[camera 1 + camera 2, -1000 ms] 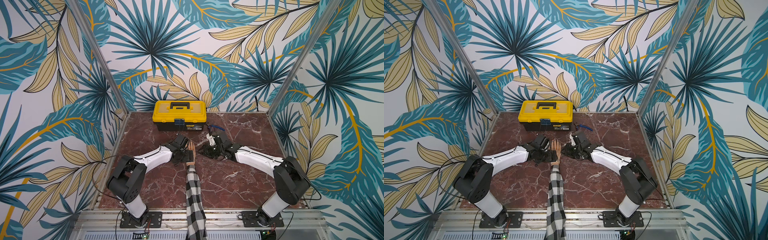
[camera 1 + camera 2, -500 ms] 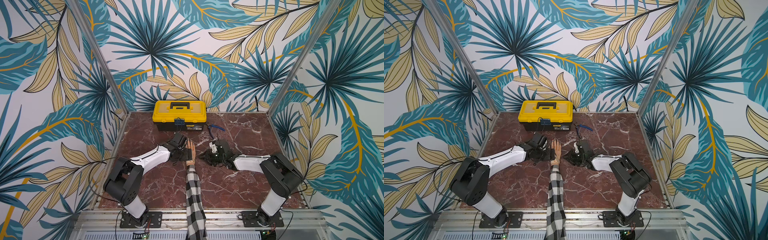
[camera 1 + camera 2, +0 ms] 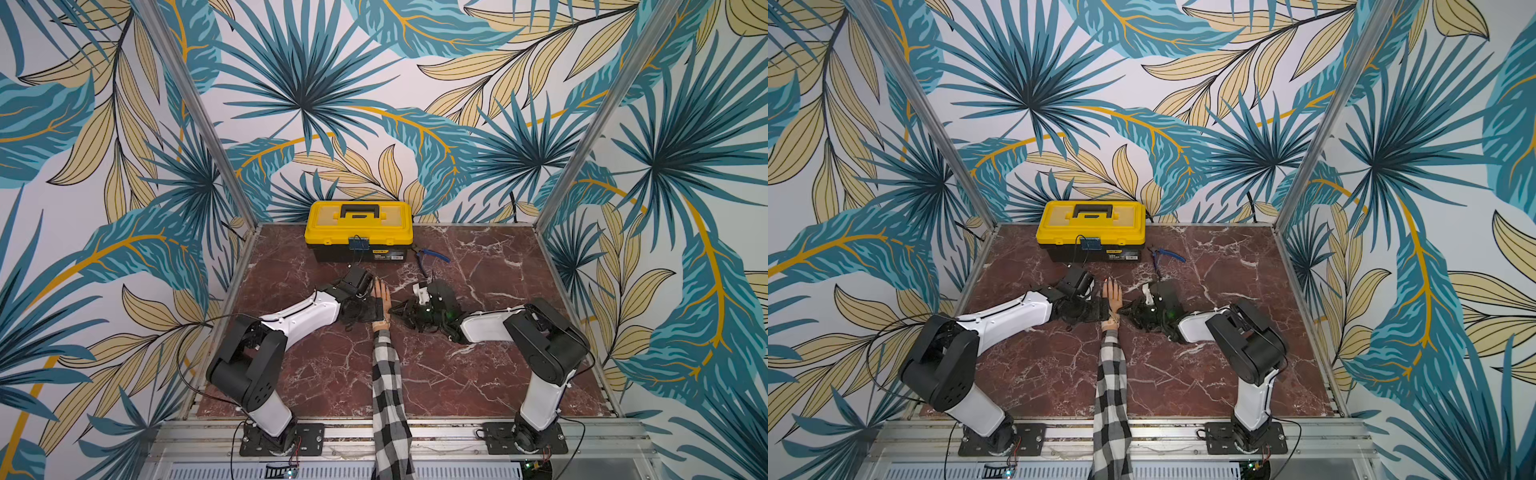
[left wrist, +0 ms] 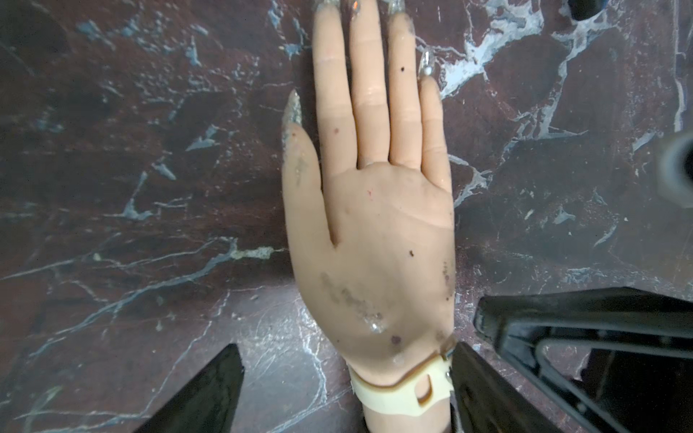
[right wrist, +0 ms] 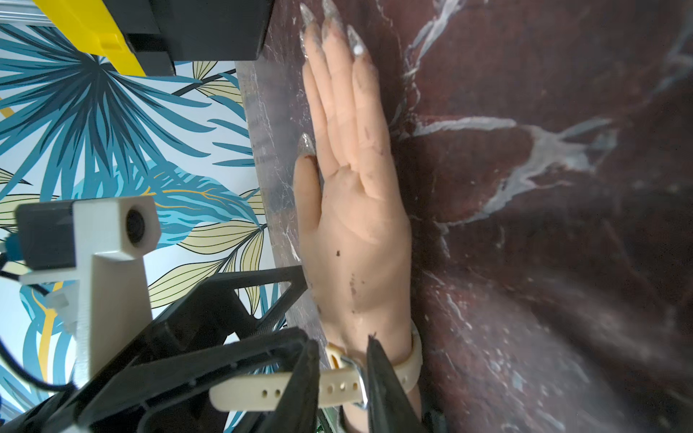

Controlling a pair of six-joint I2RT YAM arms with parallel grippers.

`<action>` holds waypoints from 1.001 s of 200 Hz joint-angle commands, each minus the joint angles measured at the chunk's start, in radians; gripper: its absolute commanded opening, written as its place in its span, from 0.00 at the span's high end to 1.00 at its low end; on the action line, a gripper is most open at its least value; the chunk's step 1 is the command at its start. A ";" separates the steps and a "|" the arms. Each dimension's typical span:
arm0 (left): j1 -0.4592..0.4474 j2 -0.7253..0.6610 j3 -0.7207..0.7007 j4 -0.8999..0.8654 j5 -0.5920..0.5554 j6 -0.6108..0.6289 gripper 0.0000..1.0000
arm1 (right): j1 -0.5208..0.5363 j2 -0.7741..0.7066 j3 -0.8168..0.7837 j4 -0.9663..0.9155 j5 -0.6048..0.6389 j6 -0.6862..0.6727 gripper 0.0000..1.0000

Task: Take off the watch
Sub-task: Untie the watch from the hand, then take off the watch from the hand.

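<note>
Right arm has folded inward since the earlier frame. The right gripper (image 5: 342,343) now sits at the mannequin hand (image 5: 356,232) wrist, jaws narrowed astride the watch (image 5: 337,388) strap by its buckle; grip cannot be told. Left gripper (image 4: 347,346) is spread wide either side of that wrist, which the watch encircles.
</note>
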 commanded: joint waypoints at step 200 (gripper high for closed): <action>0.006 -0.029 -0.008 -0.007 -0.002 0.007 0.11 | 0.038 0.075 -0.089 0.260 -0.055 0.135 0.85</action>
